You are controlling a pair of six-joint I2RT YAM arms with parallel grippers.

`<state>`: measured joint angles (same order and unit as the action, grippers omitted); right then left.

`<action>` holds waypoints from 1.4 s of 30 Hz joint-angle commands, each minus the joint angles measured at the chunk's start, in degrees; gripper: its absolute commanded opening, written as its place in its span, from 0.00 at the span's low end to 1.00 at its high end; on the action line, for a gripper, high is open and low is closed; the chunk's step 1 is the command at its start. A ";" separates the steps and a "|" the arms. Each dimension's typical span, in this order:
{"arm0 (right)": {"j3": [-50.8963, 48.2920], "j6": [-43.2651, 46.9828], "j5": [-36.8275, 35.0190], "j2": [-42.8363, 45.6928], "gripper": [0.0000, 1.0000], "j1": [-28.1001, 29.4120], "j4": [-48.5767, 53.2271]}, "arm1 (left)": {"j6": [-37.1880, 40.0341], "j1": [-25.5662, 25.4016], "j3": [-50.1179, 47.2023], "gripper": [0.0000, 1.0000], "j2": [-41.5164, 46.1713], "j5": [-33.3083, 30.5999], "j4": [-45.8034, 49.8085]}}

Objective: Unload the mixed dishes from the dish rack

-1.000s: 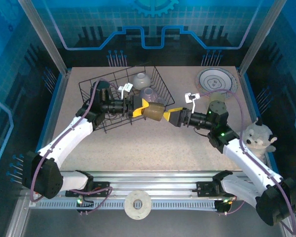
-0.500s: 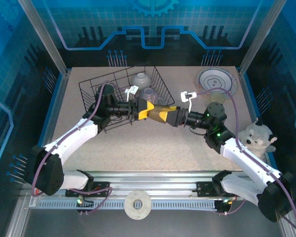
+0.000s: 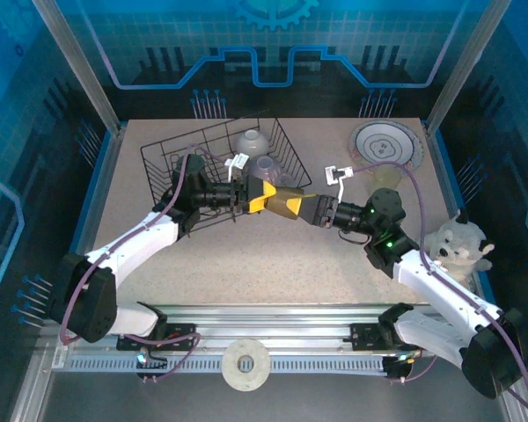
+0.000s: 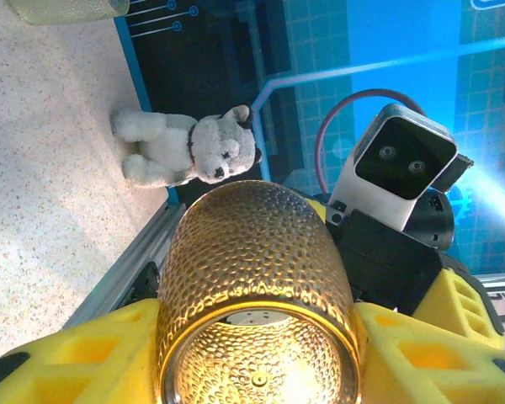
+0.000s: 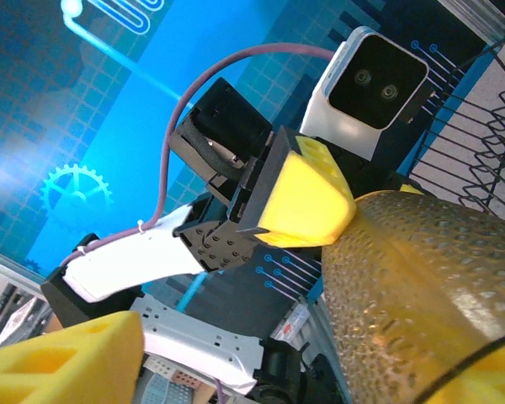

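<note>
Handover at the dish rack's [image 3: 172, 158] 4 o'clock: left gripper [image 3: 266, 199] clamps the brown cup [image 4: 252, 278]; right gripper [image 3: 301, 207], half-open around it, should close next

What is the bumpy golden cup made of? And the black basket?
The cup is probably translucent amber glass or plastic: light glows through its glossy, dimpled wall. The dish rack looks like thin black wire, likely coated metal, judging by its slim open grid.

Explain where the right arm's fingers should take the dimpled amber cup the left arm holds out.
Pinch the cup at its free mouth end, coming from the right. The left arm's fingers clamp its base end, and it lies sideways, mouth pointing right.
</note>
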<state>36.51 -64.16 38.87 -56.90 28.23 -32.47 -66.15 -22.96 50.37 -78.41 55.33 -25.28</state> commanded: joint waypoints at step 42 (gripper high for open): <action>1.31 1.83 -2.78 7.80 0.00 -3.60 6.29 | 0.04 -0.77 -2.84 0.99 4.37 0.93 -11.05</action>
<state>34.52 -65.06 35.59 -52.05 27.40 -29.76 -69.95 -23.62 46.65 -78.26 54.96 -36.88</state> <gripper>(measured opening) 0.076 0.992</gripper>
